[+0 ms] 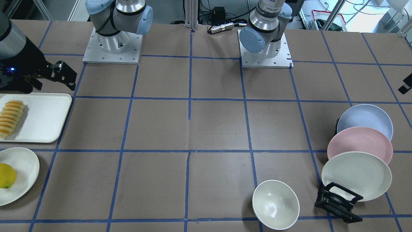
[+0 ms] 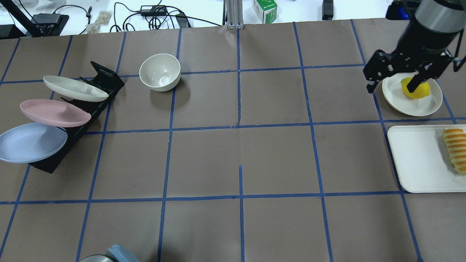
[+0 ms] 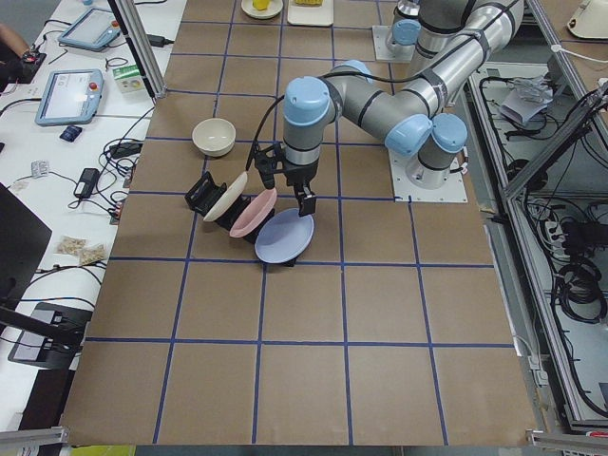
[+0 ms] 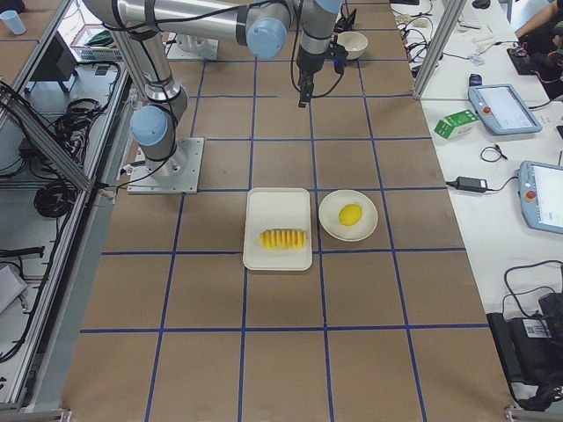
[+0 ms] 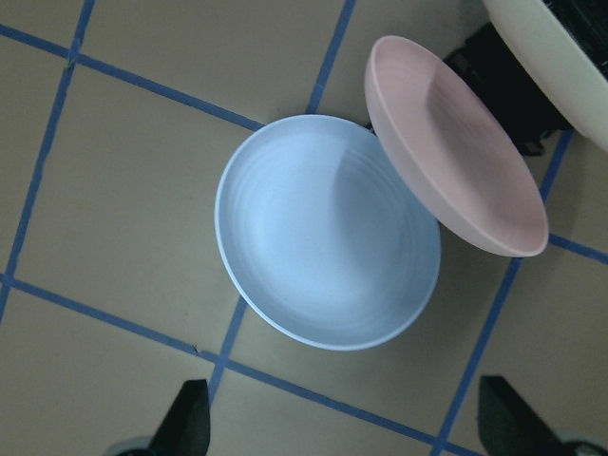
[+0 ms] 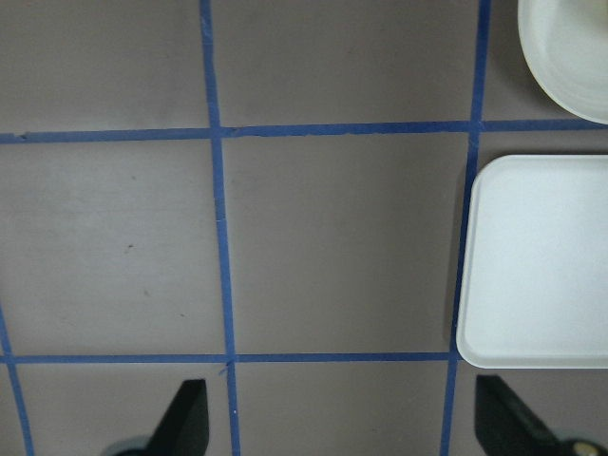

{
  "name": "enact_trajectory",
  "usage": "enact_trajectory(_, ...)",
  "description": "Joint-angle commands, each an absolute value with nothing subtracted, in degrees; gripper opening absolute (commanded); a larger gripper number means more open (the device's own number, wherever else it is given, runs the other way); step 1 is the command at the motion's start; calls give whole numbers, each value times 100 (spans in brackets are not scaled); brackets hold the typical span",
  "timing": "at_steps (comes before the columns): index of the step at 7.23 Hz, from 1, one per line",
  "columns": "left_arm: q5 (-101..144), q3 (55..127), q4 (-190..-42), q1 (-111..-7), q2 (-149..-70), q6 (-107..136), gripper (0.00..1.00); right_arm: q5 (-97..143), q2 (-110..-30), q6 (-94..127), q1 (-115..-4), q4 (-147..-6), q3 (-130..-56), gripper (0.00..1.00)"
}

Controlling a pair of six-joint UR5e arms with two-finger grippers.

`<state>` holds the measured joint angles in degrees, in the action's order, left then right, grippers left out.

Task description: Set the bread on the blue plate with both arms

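Note:
The bread (image 2: 455, 149) lies near the middle of a white tray (image 2: 415, 160); it also shows in the front view (image 1: 11, 117). The blue plate (image 2: 31, 142) leans in a black rack (image 2: 105, 78) at the left, nearest the robot, beside a pink plate (image 2: 54, 112). My left gripper (image 5: 347, 423) is open and empty, high above the blue plate (image 5: 328, 233). My right gripper (image 2: 391, 87) is open and empty, high up, left of the tray (image 6: 541, 256), with no bread in its wrist view.
A cream plate (image 2: 74, 88) stands in the rack's far slot. A white bowl (image 2: 160, 72) sits beside the rack. A small plate (image 2: 418, 105) holding a yellow lemon-like fruit (image 2: 417, 91) lies beyond the tray. Blue tape lines cross the brown table.

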<state>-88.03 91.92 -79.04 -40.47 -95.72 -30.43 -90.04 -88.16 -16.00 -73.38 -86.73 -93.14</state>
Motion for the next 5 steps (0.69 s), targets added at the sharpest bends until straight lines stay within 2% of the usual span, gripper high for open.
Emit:
enact_trajectory(1,-8370,9211,-7316,-3797,-10105,-3672,100,-9287,-8789,-2913,-6148,-9688,-10322,100)
enact_trajectory(3,-8000,9211,-7251,-3736,-10632,-3753,100,-9694,-8544,-4527,-5078,-12082,-11473,100)
enact_trajectory(4,-7815,9211,-7216,-3727,-10844,-3753,100,-9642,-8247,-4796,-4575,-12537,-11757,100)
enact_trajectory(5,-7692,9202,-7216,-3718,-11020,-3762,100,-9642,-7861,-4912,-4379,-12899,-11734,100)
